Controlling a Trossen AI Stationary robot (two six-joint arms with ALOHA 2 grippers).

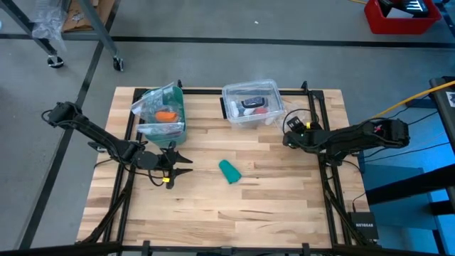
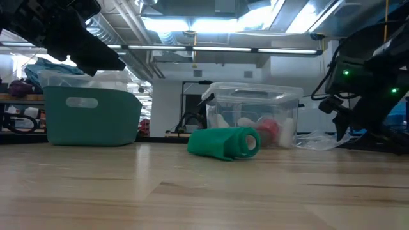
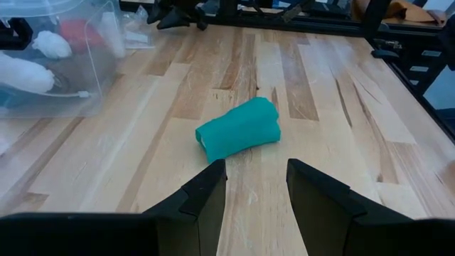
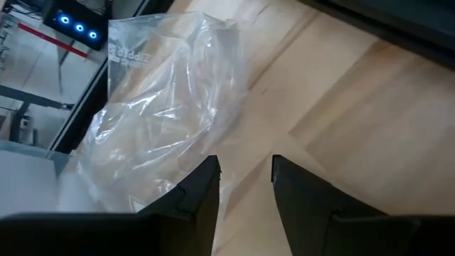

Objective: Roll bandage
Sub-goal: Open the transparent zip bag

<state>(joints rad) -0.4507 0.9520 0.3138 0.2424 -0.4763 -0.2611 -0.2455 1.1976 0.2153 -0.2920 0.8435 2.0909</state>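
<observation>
The bandage (image 1: 229, 171) is a teal-green roll lying on its side near the middle of the wooden table; it also shows in the low view (image 2: 223, 142) and the left wrist view (image 3: 238, 129). My left gripper (image 1: 185, 165) hangs just to the roll's left, pointing at it, open (image 3: 256, 178), with nothing between its fingers. My right gripper (image 1: 288, 133) is at the table's far right, away from the roll. It is open (image 4: 245, 174) above a crumpled clear plastic bag (image 4: 156, 114), and I cannot tell whether it touches the bag.
A teal bin (image 1: 162, 114) holding an orange item (image 1: 166, 114) stands at the far left. A clear lidded box (image 1: 250, 104) stands at the far middle, with the plastic bag (image 2: 319, 137) to its right. Bare wood (image 1: 234, 213) lies nearer than the roll.
</observation>
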